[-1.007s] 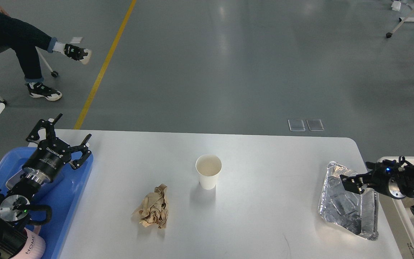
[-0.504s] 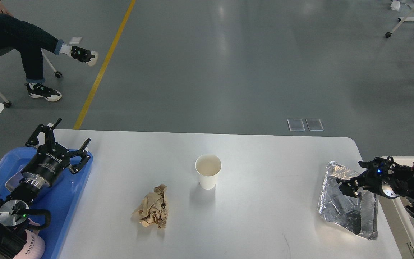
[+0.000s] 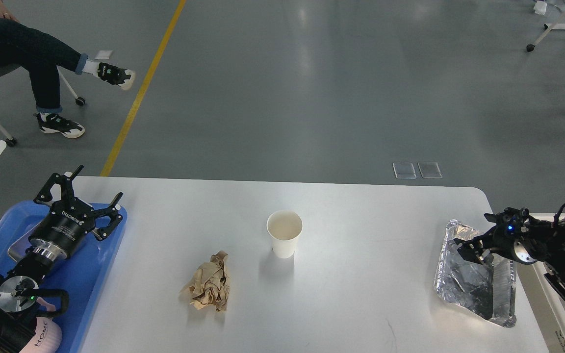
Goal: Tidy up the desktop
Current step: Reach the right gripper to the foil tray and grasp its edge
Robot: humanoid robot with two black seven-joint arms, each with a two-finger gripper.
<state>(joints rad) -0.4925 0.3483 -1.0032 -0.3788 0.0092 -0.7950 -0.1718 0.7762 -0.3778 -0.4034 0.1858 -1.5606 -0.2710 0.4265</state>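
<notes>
A white paper cup [image 3: 284, 233] stands upright in the middle of the white table [image 3: 361, 211]. A crumpled brown paper ball [image 3: 208, 289] lies in front of it to the left. A crinkled foil tray [image 3: 474, 282] lies near the table's right edge. My left gripper [image 3: 97, 185] is open and empty above the far corner of a blue tray [image 3: 93, 267] at the table's left end. My right gripper [image 3: 468, 249] hovers over the far-right part of the foil tray. It is small and dark, but its open fingers can be told apart.
A pink cup marked HOME [image 3: 43, 338] lies in the blue tray under my left arm. A white bin [image 3: 545, 294] with foil inside stands beside the table's right edge. A seated person's legs [image 3: 42, 63] are on the floor at far left.
My left gripper has drawn back slightly to the left over the blue tray. My right gripper has shifted a little left over the foil tray. The cup and paper have not moved.
</notes>
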